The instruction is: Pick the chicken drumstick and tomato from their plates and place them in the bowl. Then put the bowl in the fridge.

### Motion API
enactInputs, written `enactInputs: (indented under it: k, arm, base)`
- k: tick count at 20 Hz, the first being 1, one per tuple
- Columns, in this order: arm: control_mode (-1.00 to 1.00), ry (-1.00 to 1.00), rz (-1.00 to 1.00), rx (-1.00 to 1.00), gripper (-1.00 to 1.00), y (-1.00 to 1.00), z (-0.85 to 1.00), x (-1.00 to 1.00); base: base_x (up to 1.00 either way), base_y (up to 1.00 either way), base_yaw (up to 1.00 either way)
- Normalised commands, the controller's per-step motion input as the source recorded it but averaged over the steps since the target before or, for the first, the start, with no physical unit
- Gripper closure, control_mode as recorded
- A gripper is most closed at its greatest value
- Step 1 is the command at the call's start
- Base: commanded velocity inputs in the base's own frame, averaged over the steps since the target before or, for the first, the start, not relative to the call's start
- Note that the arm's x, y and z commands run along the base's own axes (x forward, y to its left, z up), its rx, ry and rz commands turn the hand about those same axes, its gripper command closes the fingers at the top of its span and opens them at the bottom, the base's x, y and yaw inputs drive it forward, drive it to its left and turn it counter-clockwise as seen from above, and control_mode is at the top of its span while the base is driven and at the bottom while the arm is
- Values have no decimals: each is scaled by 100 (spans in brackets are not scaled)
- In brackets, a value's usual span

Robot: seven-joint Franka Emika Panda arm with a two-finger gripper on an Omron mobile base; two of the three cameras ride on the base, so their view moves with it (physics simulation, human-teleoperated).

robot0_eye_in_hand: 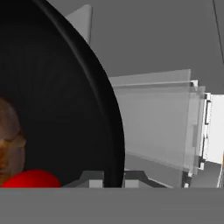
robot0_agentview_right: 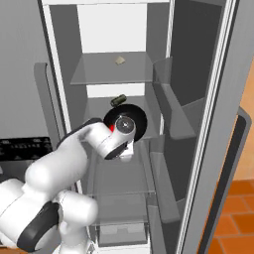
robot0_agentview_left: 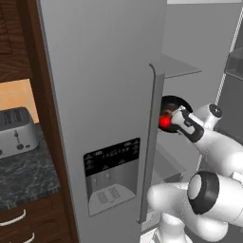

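The gripper (robot0_eye_in_hand: 107,177) pinches the bowl (robot0_eye_in_hand: 57,100) by its rim (tomato (robot0_eye_in_hand: 30,178) inside), carrying it into the fridge (robot0_agentview_right: 119,74)

I see the bowl (robot0_agentview_right: 138,120) inside the open fridge (robot0_agentview_right: 114,79), above its middle shelf (robot0_agentview_right: 101,111). The tomato (robot0_agentview_left: 164,122) and drumstick (robot0_eye_in_hand: 9,140) lie in it, side by side. Left of the fridge, a toaster (robot0_agentview_left: 16,131) sits on the worktop (robot0_agentview_left: 23,175).
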Motion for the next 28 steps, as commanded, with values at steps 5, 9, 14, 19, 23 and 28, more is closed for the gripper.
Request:
enactInputs:
  k: [5,9,14,19,23,28]
  arm:
    - [-100,12,0,-9,100,29,-16,84]
    - [-100,14,0,0,100,16,-30,53]
    - [-100,20,0,0,100,17,-42,55]
    - [-100,0,-7,0,-100,38,0,66]
    - [-100,0,-6,0,-100,10,0,16]
    - [-100,-3,-6,3,-100,-8,32,-64]
  base:
    - [0,0,0]
    - [0,0,0]
    - [0,0,0]
    - [0,0,0]
    - [0,0,0]
    - [0,0,0]
